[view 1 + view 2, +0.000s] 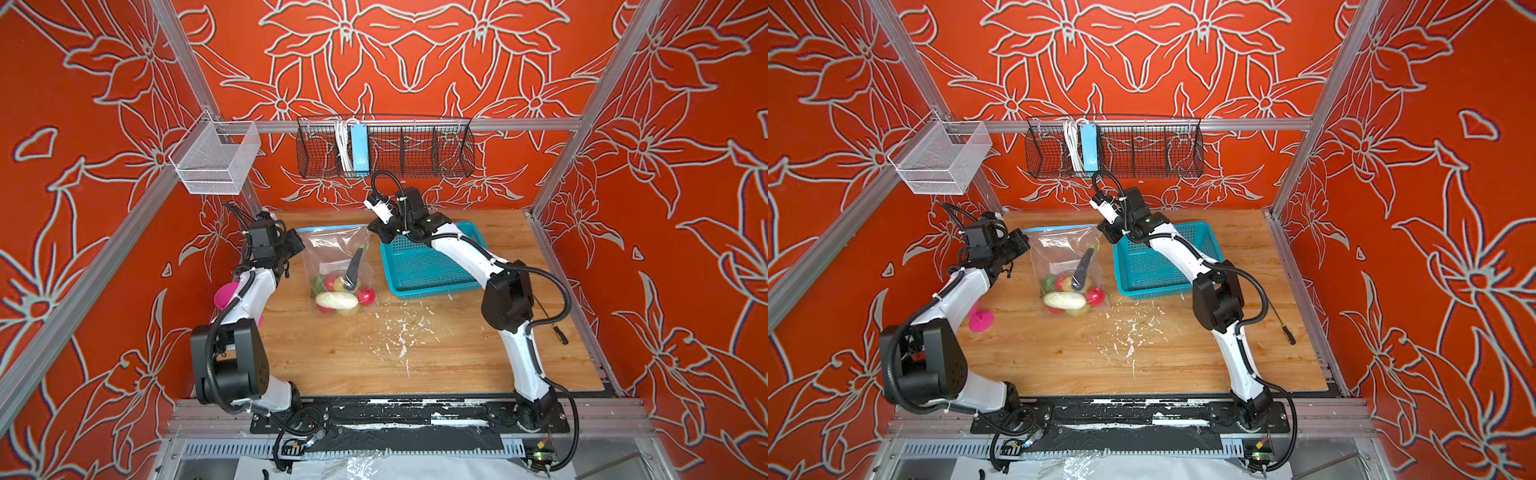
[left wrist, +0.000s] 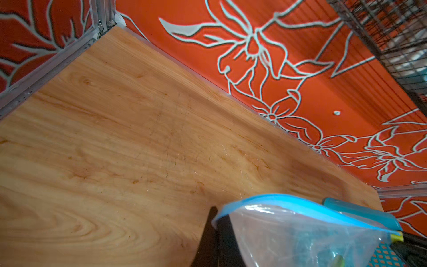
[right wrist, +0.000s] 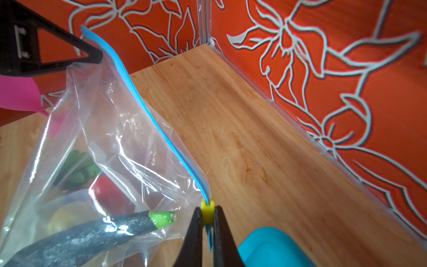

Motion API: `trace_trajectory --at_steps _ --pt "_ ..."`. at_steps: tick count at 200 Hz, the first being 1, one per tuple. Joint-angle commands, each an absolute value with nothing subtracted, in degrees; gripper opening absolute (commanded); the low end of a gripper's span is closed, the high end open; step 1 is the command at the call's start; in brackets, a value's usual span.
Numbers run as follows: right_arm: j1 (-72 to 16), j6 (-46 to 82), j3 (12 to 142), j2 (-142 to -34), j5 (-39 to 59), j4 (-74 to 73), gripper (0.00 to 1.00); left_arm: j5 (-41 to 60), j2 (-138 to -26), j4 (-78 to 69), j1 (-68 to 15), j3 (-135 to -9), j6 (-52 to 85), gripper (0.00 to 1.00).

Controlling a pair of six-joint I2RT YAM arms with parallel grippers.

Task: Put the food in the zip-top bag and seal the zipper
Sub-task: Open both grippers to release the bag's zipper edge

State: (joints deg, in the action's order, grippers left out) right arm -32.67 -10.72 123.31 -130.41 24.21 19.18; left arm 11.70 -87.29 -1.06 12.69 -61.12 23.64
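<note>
Left gripper (image 1: 300,239): clamped on the left end of the zipper (image 1: 328,228). From the right wrist its black tip (image 3: 98,56) pinches the corner of the blue strip (image 3: 147,111).
Right gripper (image 3: 207,222): jaws pressed together on the yellow slider (image 3: 207,212) at the right end of the strip. In a top view it sits at the bag's far right corner (image 1: 372,227).
Zip-top bag (image 1: 336,257): hangs between the two grippers by its top edge, near the back of the table (image 1: 353,353). Its lower part rests on the wood, and the plastic is crinkled and clear.
Zipper line: runs taut and almost straight from one gripper to the other, with no gap showing between its two sides in the right wrist view.
Food (image 1: 338,291): all heaped in the bottom of the bag.
Pieces seen: a white vegetable (image 1: 336,300) lies across the front and a red ball (image 1: 366,296) is at its right. A dark long piece with a green tip (image 3: 92,235) leans up. A green leafy piece (image 3: 78,166) is behind.
Teal basket (image 1: 436,291): just to the right of the bag, under the right arm.
Table marks: white flecks (image 1: 399,332) are scattered in front of the bag.
</note>
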Motion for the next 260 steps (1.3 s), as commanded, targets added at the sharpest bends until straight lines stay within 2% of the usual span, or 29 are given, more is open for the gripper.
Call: trace_trajectory --at_steps 1,64,98,107,118,121,123,127,133,141,146,169,218,260 --pt "-30.6 -9.4 129.0 -134.5 24.1 17.8 0.00 10.3 -91.5 -5.9 13.2 -64.0 24.7 0.00" --pt "-29.0 -6.5 140.9 -147.1 26.0 15.3 0.00 10.7 -105.8 -6.6 11.2 -73.4 24.2 0.00" --pt "-28.6 -6.3 145.9 -151.9 26.7 13.7 0.00 9.2 -110.0 -6.1 10.6 -77.0 23.3 0.14" --pt "-28.5 -6.1 146.2 -152.4 27.1 12.8 0.15 9.0 -110.4 -6.8 10.4 -76.9 23.1 0.15" --pt "-28.5 -5.6 146.3 -152.7 27.4 11.2 0.19 8.1 -110.6 -7.4 10.2 -76.7 22.6 0.19" --pt "-28.5 -5.6 146.3 -152.7 27.5 10.8 0.21 7.9 -110.5 -7.5 10.1 -76.7 22.6 0.22" --pt "-28.6 -5.5 146.3 -152.7 27.6 10.6 0.22 7.7 -110.5 -7.6 10.1 -76.7 22.5 0.34" --pt "-28.5 -5.4 146.3 -152.8 27.7 10.2 0.26 7.4 -110.4 -7.8 10.0 -76.5 22.5 0.48" --pt "-28.5 -5.3 146.3 -152.8 27.6 9.7 0.34 6.8 -110.2 -8.1 9.9 -76.3 22.4 0.64" --pt "-28.4 -5.1 146.3 -152.8 27.7 9.1 0.43 6.3 -109.8 -8.9 9.8 -75.8 22.0 0.80" --pt "-28.4 -5.2 146.3 -152.7 27.9 8.7 0.48 6.2 -109.6 -9.2 9.8 -75.6 21.7 0.99" --pt "-28.4 -4.4 146.3 -152.4 27.8 6.9 0.72 5.9 -108.8 -9.5 9.5 -75.4 20.6 0.97" --pt "-28.4 -2.3 143.5 -148.5 27.9 3.8 0.97 6.3 -105.7 -9.5 8.4 -74.8 17.9 0.97" --pt "-28.5 -2.0 135.2 -140.7 25.6 3.6 0.98 7.6 -102.1 -11.1 8.0 -71.3 17.8 0.97"
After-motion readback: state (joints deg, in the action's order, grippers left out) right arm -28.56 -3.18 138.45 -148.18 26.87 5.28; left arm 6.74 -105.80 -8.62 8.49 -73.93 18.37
